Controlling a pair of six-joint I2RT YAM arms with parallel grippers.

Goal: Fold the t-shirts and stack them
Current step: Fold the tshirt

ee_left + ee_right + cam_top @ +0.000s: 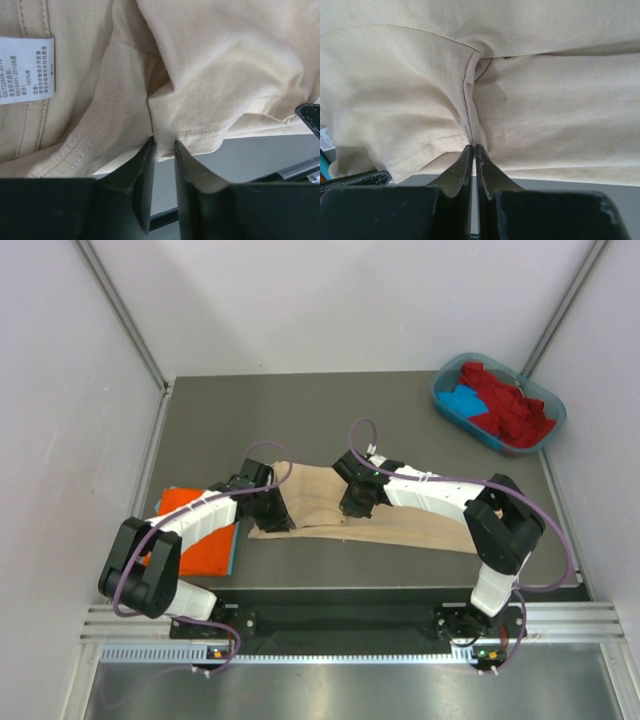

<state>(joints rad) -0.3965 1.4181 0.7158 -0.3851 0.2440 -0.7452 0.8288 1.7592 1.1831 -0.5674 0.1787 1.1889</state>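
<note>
A beige-tan t-shirt [320,495] lies spread across the middle of the table, bunched up between my two grippers. The left gripper [283,512] pinches a hemmed fold of it [164,146] between narrowly parted fingers, and its white neck label [25,70] shows at the left. My right gripper [350,508] is shut on a seam of the same shirt [474,146], with the cloth lifted off the table. An orange t-shirt [212,556] lies folded at the left on a blue one [234,550]. Red t-shirts [505,400] and a blue one [462,400] are in the tub.
The teal-blue oval tub [445,400] stands at the table's back right corner. White walls close in on the left, back and right. The dark table [300,420] ends at a metal rail in front, near the arm bases.
</note>
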